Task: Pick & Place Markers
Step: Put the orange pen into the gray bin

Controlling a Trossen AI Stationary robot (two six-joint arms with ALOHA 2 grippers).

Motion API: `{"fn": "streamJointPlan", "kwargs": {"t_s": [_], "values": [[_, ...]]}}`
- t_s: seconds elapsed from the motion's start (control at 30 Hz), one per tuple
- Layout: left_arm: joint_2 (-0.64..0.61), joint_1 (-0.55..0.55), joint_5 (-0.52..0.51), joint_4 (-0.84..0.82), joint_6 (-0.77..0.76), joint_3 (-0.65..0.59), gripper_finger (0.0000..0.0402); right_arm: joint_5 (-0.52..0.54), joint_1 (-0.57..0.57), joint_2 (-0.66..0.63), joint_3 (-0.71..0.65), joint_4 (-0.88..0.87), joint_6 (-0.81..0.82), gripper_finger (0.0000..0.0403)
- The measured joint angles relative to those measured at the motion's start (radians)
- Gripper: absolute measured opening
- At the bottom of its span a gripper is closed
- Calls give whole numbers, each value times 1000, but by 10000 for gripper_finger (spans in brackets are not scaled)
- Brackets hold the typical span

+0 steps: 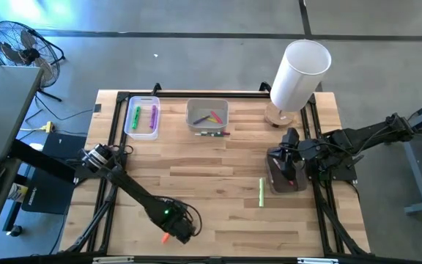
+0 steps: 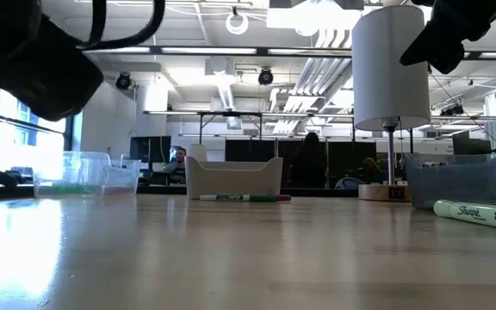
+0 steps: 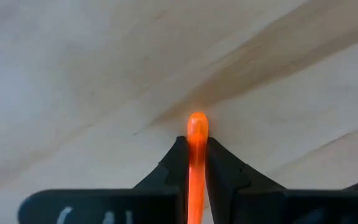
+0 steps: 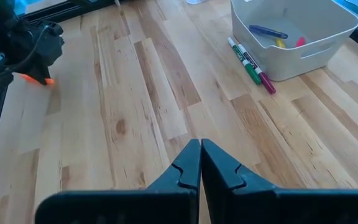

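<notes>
My left gripper (image 1: 176, 232) is near the table's front edge, shut on an orange marker (image 3: 196, 155), which also shows in the high view (image 1: 165, 237). My right gripper (image 4: 200, 149) is shut and empty, over a dark grey bin (image 1: 284, 181) at the right. A green marker (image 1: 261, 192) lies flat on the table left of that bin and also shows in the low view (image 2: 480, 213). A white bin (image 1: 208, 116) at the back holds several markers. Two or three more markers (image 4: 248, 62) lie on the table against its front. A clear box (image 1: 142, 117) holds a green and a purple marker. My left gripper pinches the orange marker's barrel (image 3: 196, 163) between its two fingers. The marker's rounded end (image 3: 196, 123) sticks out beyond the fingertips, so the fingers lie along the marker. The fingers point down at the table. Whether the marker is clear of the table I cannot tell.
A tall white cylinder on a round wooden base (image 1: 299, 73) stands at the back right. A black frame (image 1: 116, 147) runs along the table's edges. Bare wood lies in the middle of the table (image 1: 211, 183).
</notes>
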Motion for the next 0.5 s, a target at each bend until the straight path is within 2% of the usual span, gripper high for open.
{"fn": "streamJointPlan", "kwargs": {"t_s": [0.23, 0.4, 0.5], "values": [[-109, 98, -151, -3, 150, 25, 22, -1, 0, 0, 0, 2, 0, 1], [-153, 210, -232, -11, 411, 111, 21, -1, 0, 0, 0, 13, 3, 1], [-163, 311, -221, -64, 616, 178, 21, 1, 0, 0, 0, 15, 22, 1]]}}
